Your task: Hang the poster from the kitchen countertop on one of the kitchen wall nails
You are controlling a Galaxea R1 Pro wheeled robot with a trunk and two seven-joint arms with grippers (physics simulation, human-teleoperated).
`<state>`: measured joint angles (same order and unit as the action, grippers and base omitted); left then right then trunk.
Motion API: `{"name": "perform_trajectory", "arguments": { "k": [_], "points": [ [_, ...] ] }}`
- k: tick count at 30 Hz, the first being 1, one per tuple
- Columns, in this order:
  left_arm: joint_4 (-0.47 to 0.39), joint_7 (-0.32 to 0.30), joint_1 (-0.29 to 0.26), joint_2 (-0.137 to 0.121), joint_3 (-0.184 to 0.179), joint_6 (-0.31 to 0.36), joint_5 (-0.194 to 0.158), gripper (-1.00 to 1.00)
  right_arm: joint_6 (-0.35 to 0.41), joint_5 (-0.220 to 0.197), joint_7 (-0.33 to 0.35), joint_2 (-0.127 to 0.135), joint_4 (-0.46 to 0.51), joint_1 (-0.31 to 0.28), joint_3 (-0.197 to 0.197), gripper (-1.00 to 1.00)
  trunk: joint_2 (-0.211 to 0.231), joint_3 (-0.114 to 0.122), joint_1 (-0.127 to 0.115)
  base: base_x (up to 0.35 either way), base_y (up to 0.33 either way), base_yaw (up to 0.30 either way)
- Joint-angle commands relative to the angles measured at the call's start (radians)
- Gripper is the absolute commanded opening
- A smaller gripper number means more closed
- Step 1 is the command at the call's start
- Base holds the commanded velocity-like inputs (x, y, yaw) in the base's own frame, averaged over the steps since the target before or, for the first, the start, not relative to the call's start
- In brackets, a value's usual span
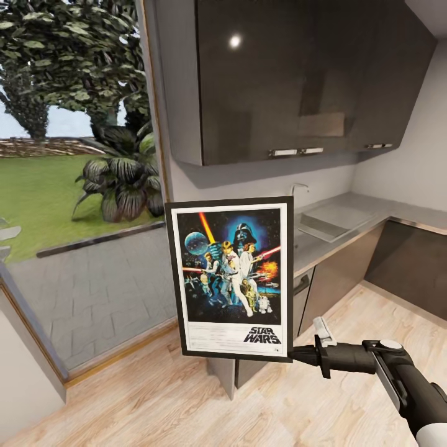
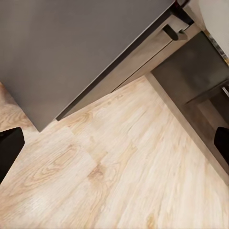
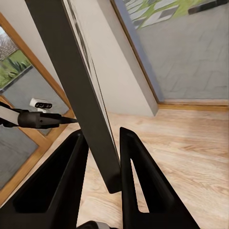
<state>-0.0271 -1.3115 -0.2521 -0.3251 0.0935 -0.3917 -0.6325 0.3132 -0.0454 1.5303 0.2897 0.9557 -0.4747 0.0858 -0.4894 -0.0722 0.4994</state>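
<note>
Glossy dark wall cabinets (image 1: 298, 74) fill the upper centre and upper right of the head view, and a large window (image 1: 68, 161) onto lawn, trees and grey paving takes the left half. Pale wood flooring (image 1: 186, 403) runs across the bottom. At the right middle, the kitchen countertop (image 1: 347, 233), matte grey with a steel sink (image 1: 332, 220) and a tap (image 1: 297, 189), turns the corner over dark cabinet fronts (image 1: 338, 273).

Near the centre, the poster (image 1: 231, 278) hangs upright in the air, clear of the counter, its black frame, white border and "STAR WARS" title facing the camera. The right gripper (image 1: 297, 354) reaches in from the lower right and pinches the poster's lower right corner. In the right wrist view the frame edge (image 3: 83, 95) runs between the 2 black fingers (image 3: 52, 186), which are closed narrowly against it on either side.

In the left wrist view, flooring (image 2: 119, 176) and a grey cabinet panel (image 2: 62, 52) appear; of the left gripper, dark fingertips (image 2: 8, 149) sit at opposite edges of the frame, spread wide with nothing between them.
</note>
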Motion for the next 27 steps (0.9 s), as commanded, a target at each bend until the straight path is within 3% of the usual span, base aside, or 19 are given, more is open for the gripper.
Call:
{"name": "perform_trajectory", "arguments": {
  "k": [1,13,27],
  "points": [
    [0.001,-0.003,-0.001,0.000,0.008,-0.006,0.007,1.00,0.012,-0.002,0.004,0.000,0.000,-0.001,0.000,-1.00,0.005,0.001,-0.003,0.000,0.000,0.000],
    [0.000,-0.003,-0.001,0.000,0.008,-0.005,0.007,1.00,0.012,-0.003,0.004,0.000,0.000,-0.001,0.000,-1.00,0.089,0.039,-0.049,0.000,0.000,0.000],
    [0.001,-0.002,-0.001,0.000,0.008,-0.005,0.007,1.00,0.012,-0.003,0.005,0.000,0.000,-0.001,0.001,-1.00,0.089,0.039,-0.049,0.000,0.000,0.000]
  ]
}}
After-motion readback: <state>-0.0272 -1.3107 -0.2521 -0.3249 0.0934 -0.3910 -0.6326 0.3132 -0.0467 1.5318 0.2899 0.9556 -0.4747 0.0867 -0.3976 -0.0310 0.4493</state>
